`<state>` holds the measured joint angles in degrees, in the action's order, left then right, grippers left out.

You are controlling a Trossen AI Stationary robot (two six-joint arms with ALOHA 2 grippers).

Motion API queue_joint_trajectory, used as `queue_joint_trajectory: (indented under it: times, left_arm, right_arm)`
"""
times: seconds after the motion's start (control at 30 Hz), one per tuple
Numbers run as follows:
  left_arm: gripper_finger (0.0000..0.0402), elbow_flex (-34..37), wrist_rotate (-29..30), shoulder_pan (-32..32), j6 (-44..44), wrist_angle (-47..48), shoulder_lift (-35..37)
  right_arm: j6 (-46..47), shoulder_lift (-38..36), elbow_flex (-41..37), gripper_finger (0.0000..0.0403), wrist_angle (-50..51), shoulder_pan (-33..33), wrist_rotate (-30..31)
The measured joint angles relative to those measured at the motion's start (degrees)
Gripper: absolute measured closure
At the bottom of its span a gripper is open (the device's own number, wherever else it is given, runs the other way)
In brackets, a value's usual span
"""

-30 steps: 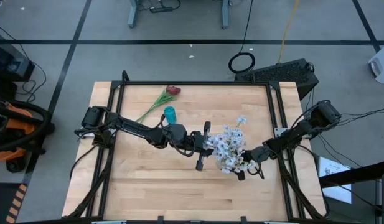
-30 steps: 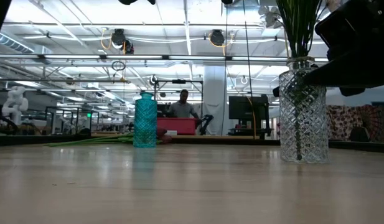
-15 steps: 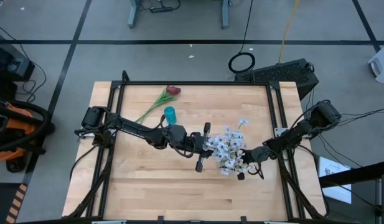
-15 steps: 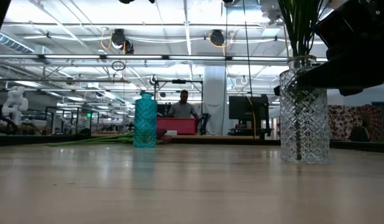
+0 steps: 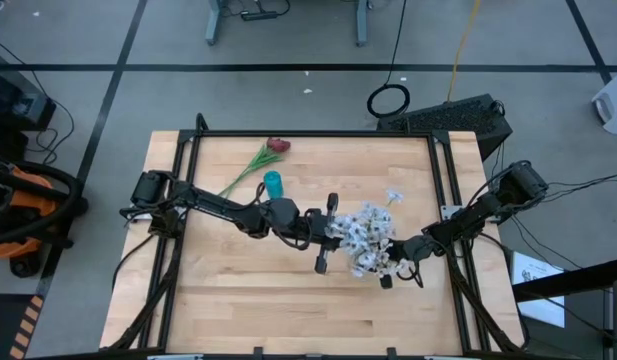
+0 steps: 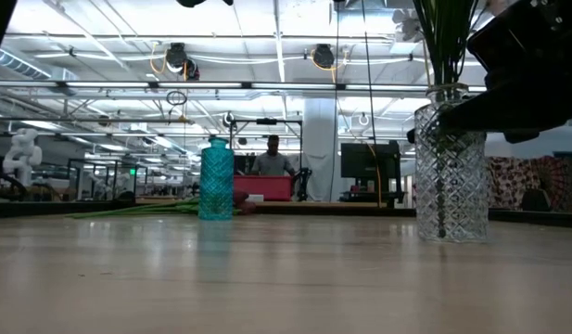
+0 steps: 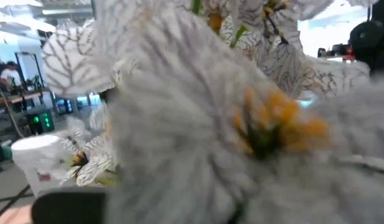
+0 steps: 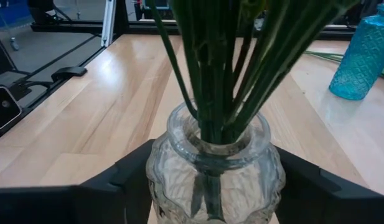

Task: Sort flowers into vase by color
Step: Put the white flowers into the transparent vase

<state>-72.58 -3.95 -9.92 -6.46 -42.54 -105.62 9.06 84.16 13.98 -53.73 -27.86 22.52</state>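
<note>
A clear cut-glass vase stands on its base right of the table's middle. It holds a spray of white blossoms on green stems. My right gripper is shut on this vase and reaches in from the table's right. My left gripper is nearly shut just left of the blossoms, which fill its wrist view. A small teal vase stands upright farther back. A dark red bud with its green stem lies flat on the table behind it. My right gripper holds the clear vase by its body, below the neck, pinched between the two fingers. The fingers come in level from the table's right side. The vase stays upright with its base on the table. My left gripper is hard up against the blossoms; whether it touches them I cannot tell.
Black rails run along the table's left and right edges. Bare wood lies along the near edge. In the low view, the room behind the table shows benches, monitors and a person far off.
The clear vase and its white spray have shifted slightly toward the table's left, still upright in my right gripper. The left arm has kept its place beside the blossoms.
</note>
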Motion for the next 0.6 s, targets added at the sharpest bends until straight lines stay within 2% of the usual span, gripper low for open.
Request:
queue_joint_trajectory:
  times: [0.43,0.6]
  left_arm:
    - [0.0353,0.0,1.5,0.2,0.0,2.6,0.0]
    - [0.0353,0.0,1.5,0.1,0.1,-0.4,0.0]
  right_arm:
    - [1.2,0.0,0.0,0.0159,-0.4,0.0,0.1]
    - [2.0,0.0,0.0,0.0159,-0.6,0.0,0.1]
